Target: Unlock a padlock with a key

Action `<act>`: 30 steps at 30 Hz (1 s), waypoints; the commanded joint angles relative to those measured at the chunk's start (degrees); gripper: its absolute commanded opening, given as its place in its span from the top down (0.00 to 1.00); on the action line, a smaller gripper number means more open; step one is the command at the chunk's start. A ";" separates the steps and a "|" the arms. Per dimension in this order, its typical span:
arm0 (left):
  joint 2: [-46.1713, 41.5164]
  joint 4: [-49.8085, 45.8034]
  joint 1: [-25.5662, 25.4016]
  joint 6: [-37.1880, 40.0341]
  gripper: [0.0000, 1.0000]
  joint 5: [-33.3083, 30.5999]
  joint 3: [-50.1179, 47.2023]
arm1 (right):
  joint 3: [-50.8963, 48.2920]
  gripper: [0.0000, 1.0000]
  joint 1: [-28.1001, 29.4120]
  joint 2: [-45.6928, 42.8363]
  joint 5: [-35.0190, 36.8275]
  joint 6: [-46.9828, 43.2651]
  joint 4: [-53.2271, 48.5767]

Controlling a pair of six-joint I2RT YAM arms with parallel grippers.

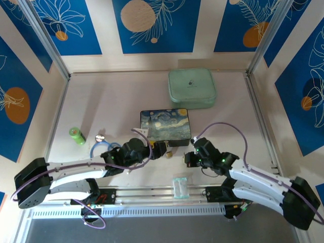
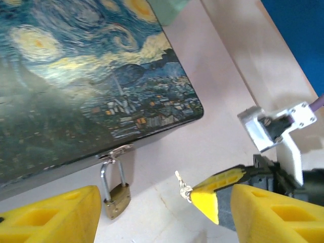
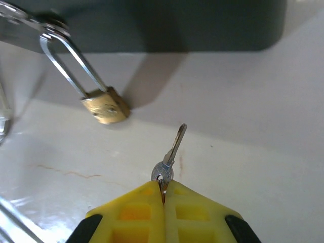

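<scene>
Key (image 3: pixel 172 152) pinched by its round head between the closed yellow fingers of the right gripper (image 3: pixel 163 190). The blade sticks out past the fingertips. Its long axis runs straight away from the fingers, leaning slightly right in the right wrist view, tip toward the dark front wall of the box (image 3: pixel 152 25).

Padlock (image 3: pixel 105 106) sits up and left of the key tip, apart from it, no contact. The shackle is threaded through the clasp (image 2: pixel 115 152) on the box front. The brass body hangs low near the table (image 2: pixel 228 126), shackle slanting away from the clasp.

The left gripper (image 2: pixel 164 202) has its fingers spread wide, holding nothing. The padlock is between them, just beside one finger.

The left wrist view adds the painted lid and a side look at the right gripper's finger, key small and blurred at its tip. The right wrist view gives the blade sharply. Which face carries the keyhole I cannot tell.

From the top view both grippers sit at the box's near edge.
</scene>
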 commanded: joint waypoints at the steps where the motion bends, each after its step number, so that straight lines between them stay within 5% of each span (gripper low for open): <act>1: 2.31 3.73 -0.50 2.03 0.32 5.46 2.09 | -0.09 1.00 -1.22 -4.85 -8.70 -5.72 -1.65; 4: 4.53 5.76 -0.50 0.95 0.35 8.32 2.91 | 0.10 1.00 -1.22 -8.64 -12.58 -7.05 -1.12; 7: 7.46 15.55 -0.23 -3.32 0.48 11.34 0.73 | 0.24 1.00 -1.14 -11.58 -15.58 -7.06 0.55; 14: 12.23 23.88 -0.23 -13.25 0.42 14.28 1.62 | 2.58 1.00 -0.88 -12.80 -20.10 -8.64 4.40; 30: 15.29 24.60 -0.41 -25.24 0.55 15.04 1.65 | 1.72 1.00 -0.52 -10.14 -18.24 -7.86 13.31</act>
